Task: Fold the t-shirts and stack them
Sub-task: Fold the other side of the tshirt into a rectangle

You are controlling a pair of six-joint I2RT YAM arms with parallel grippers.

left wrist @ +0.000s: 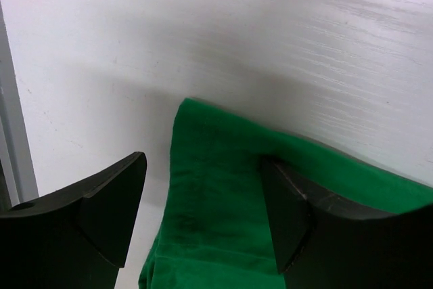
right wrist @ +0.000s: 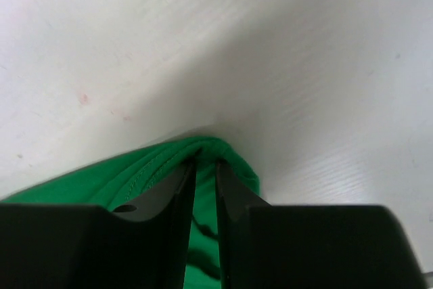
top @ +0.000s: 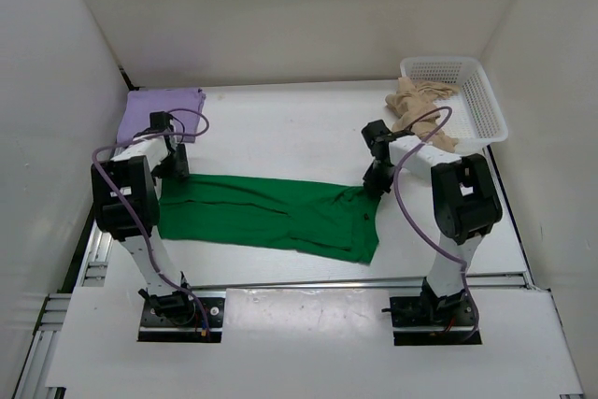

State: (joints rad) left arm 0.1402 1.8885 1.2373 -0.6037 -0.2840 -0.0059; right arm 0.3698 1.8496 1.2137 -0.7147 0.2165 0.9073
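Observation:
A green t-shirt (top: 271, 215) lies spread across the table in front of both arms. My left gripper (top: 174, 171) is at its far left corner, jaws open with the green cloth (left wrist: 216, 194) lying between the fingers (left wrist: 111, 208). My right gripper (top: 374, 184) is at the shirt's far right corner, its jaws pinched on a fold of the green cloth (right wrist: 203, 147). A folded purple t-shirt (top: 161, 111) lies at the far left. A beige t-shirt (top: 419, 109) hangs crumpled out of a white basket (top: 481, 100) at the far right.
White walls close in the table on the left, back and right. The metal rail (top: 355, 282) runs along the near edge in front of the arm bases.

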